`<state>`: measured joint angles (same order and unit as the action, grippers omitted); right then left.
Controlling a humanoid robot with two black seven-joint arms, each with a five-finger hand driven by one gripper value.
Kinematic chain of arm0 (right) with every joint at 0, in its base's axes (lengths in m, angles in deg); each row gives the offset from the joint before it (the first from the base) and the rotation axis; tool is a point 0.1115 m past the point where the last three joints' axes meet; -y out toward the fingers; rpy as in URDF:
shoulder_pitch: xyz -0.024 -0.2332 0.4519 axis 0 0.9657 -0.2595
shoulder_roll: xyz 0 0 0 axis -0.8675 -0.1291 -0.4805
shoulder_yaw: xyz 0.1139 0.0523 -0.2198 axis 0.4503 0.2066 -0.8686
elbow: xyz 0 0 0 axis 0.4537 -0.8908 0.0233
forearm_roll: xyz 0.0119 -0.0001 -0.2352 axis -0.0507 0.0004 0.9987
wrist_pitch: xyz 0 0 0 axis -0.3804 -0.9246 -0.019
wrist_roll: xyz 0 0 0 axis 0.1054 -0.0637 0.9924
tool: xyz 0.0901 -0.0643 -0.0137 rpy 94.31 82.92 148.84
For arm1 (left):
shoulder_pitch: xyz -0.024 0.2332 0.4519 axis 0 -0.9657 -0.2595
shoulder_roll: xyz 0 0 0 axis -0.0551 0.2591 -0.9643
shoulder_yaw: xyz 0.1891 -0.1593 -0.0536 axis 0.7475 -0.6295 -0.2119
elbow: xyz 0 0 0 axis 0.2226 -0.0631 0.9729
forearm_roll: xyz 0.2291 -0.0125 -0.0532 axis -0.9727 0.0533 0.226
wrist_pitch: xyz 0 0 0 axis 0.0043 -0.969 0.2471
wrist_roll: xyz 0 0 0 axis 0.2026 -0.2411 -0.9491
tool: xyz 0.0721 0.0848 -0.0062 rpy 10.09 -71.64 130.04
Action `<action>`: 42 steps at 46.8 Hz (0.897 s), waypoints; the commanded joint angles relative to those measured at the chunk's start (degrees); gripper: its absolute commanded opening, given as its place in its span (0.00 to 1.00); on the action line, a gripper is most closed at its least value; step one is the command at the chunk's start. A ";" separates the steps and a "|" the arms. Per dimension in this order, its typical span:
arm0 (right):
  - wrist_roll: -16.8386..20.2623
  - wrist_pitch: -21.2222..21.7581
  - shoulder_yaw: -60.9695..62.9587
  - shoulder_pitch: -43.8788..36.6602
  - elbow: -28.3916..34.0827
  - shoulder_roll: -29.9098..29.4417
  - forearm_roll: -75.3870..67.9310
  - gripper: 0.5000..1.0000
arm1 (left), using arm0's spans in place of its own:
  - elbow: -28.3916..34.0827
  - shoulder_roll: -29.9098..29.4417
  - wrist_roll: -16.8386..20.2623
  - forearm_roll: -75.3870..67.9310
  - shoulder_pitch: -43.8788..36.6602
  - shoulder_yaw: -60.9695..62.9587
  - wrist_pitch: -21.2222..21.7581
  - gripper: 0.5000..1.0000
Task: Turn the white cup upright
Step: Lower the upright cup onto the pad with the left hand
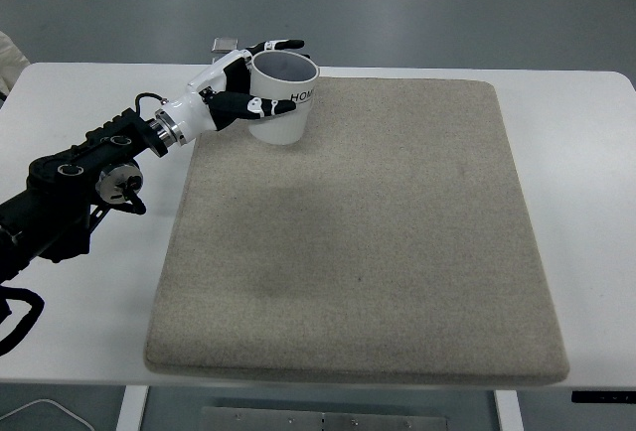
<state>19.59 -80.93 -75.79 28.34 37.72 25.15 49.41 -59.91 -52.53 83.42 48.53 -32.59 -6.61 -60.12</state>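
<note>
A white cup [281,93] with dark lettering is held upright, mouth up, over the far left corner of the beige mat [358,232]. My left hand [253,78], white with black fingers, comes in from the left edge and wraps around the cup's left side. The thumb lies across the front wall and the fingers [278,46] reach round the back near the rim. The cup's base is held clear above the mat. The right arm is out of view.
The mat lies on a white table [576,153]. My black left forearm [89,168] lies over the table's left part. A small grey object [223,46] sits at the table's far edge behind the hand.
</note>
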 commanded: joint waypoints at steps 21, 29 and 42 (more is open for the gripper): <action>0.00 0.00 0.00 0.00 0.01 0.00 0.00 0.86 | 1.98 1.77 -0.02 -4.18 -0.81 -0.01 5.47 0.27; 0.00 0.00 0.00 0.00 0.01 0.00 0.00 0.86 | 1.81 1.25 -0.02 -4.44 -0.81 -0.01 5.56 0.27; 0.00 0.18 -0.09 0.00 0.01 0.00 -0.09 0.86 | 1.80 1.33 -0.02 -4.71 -0.90 -0.01 5.56 0.30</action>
<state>19.58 -80.81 -75.92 28.34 37.71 25.15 49.34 -58.14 -51.48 83.40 43.95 -33.50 -6.65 -54.54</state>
